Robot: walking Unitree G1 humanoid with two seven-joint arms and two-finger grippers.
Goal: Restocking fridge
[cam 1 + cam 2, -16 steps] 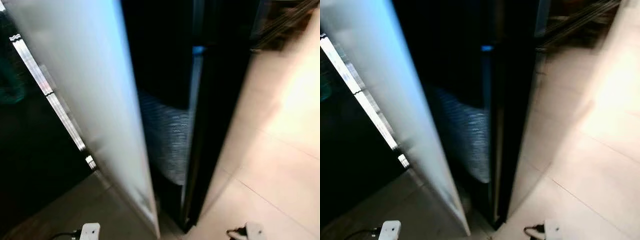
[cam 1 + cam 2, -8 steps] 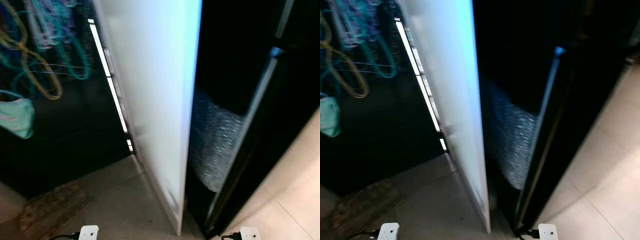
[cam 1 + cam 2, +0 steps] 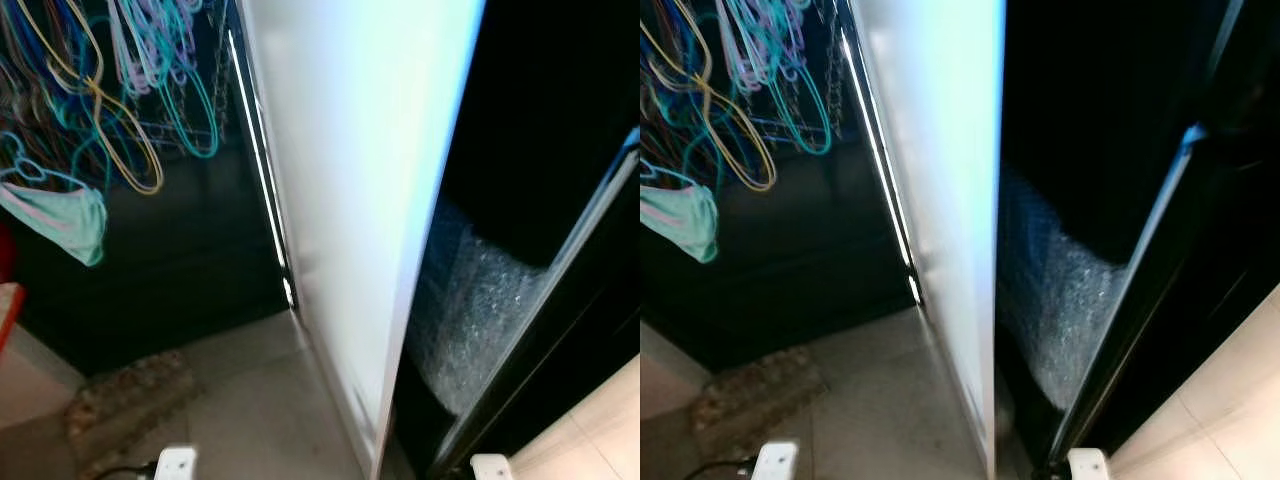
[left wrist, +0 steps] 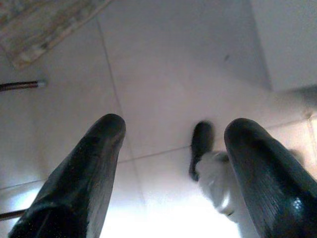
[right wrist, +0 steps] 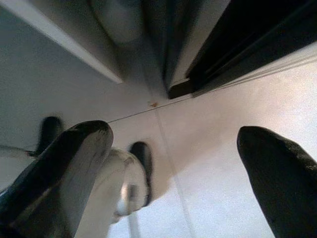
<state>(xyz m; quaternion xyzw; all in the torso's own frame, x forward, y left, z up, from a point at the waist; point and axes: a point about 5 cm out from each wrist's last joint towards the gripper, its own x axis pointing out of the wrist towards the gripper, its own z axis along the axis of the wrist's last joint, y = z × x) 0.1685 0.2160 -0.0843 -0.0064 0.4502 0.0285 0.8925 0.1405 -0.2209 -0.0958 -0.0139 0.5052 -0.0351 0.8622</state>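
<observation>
White panel (image 3: 370, 200) is seen beside a dark gap | left claw (image 4: 173, 163) and right claw (image 5: 173, 168) are hung spread, empty, over floor (image 4: 163, 74)

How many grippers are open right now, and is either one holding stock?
2. The left gripper hangs open over bare floor tile; the right gripper hangs open by the foot of the white panel. Neither holds anything.
</observation>
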